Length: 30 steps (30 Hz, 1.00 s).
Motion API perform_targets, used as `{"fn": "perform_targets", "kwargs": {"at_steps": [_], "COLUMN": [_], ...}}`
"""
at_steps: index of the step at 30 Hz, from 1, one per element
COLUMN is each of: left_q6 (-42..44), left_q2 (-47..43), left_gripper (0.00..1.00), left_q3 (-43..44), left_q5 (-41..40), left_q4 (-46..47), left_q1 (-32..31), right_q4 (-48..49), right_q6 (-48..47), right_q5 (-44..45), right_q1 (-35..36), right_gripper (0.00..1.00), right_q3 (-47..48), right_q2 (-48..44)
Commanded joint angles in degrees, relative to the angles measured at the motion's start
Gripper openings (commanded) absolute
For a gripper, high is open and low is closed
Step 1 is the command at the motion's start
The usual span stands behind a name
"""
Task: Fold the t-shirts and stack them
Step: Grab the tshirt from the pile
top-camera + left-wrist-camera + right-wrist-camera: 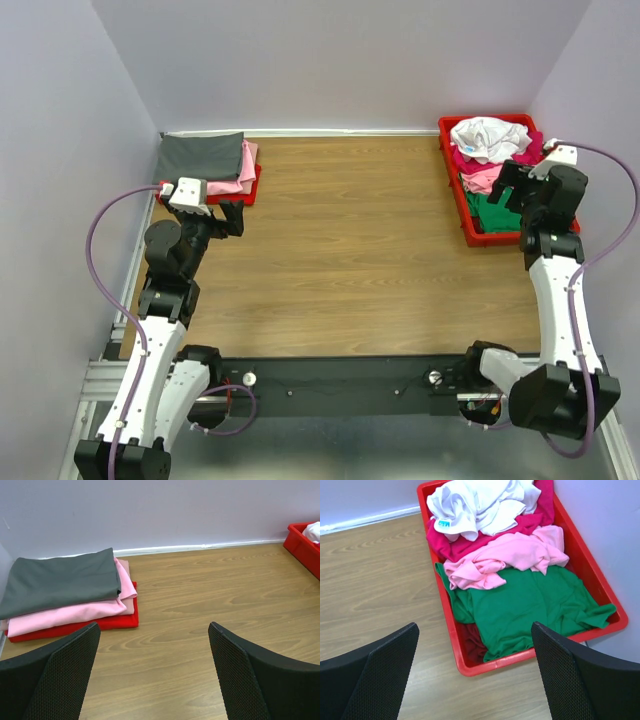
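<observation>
Left gripper: jaws spread wide, nothing between them. The fingers are black, flat and finely dimpled. It hangs over the bare wood-grain table.

Ahead and to the left of this gripper a folded stack rests on a folded red t-shirt, against the pale lavender wall.
- On top lies a dark grey t-shirt, a smooth matte rectangle.
- Under it lies a folded pink t-shirt. Its rounded fold edge sticks out on the side nearer the gripper.
- The long axis of both runs crosswise to the fingers, parallel to the wall.

Right gripper: jaws likewise fully apart and holding nothing. It sits above the near left corner of a walled red tray. The tray's long axis runs away from the gripper, angled slightly to the left.

The loose tees inside, from nearest to farthest:
- A green t-shirt is spread fairly flat, with soft creases.
- A light pink t-shirt is crumpled into a ridged band. Its long axis crosses the tray from wall to wall.
- A magenta t-shirt shows beneath it as a dark pink strip.
- A white t-shirt is bunched in deep folds at the far end, with a small pale label on its near left edge.
</observation>
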Motion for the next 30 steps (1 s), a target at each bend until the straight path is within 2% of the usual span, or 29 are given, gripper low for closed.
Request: {"fn": "perform_targets", "kwargs": {"at_steps": [1,6,9,13,18,24,26,30], "left_q6": [-0.51,-0.60,-0.51,-0.51,-0.42,-0.16,-0.16,-0.33], "left_q2": [-0.88,-1.31,-1.41,-1.14,-1.14,-0.97,-0.97,-0.79], "left_gripper": [0.96,0.96,0.96,0.96,0.96,0.96,0.96,0.96], "left_q3": [0.01,-0.16,-0.08,-0.08,-0.16,-0.16,-0.16,-0.42], "left_q5": [1.84,1.85,1.58,1.32,1.41,1.23,1.58,2.37], "left_q4": [1.43,1.52,1.52,1.52,1.52,1.61,1.61,1.96], "left_q1": [0.11,0.11,0.11,0.11,0.11,0.20,0.20,0.20], "right_q4": [-2.73,-5.72,-5.90,-6.25,-8.18,-12.13,-12.50,-12.76], "right_q6": [-1.08,-6.61,-6.79,-5.92,-4.60,-4.07,-4.33,-5.21], "right_q5": [0.96,-7.56,-11.34,-13.28,-17.32,-13.82,-10.67,-9.68], "right_q1": [-0.32,-0.32,-0.41,-0.93,-3.66,-3.92,-3.92,-3.92], "right_gripper": [1.00,1.00,1.00,0.99,0.93,0.82,0.80,0.80], "right_q3": [5.17,10.70,13.08,18.79,26.43,33.03,34.09,35.50], "right_q2": [4.26,11.11,14.02,22.72,33.88,45.47,46.90,50.93]}}
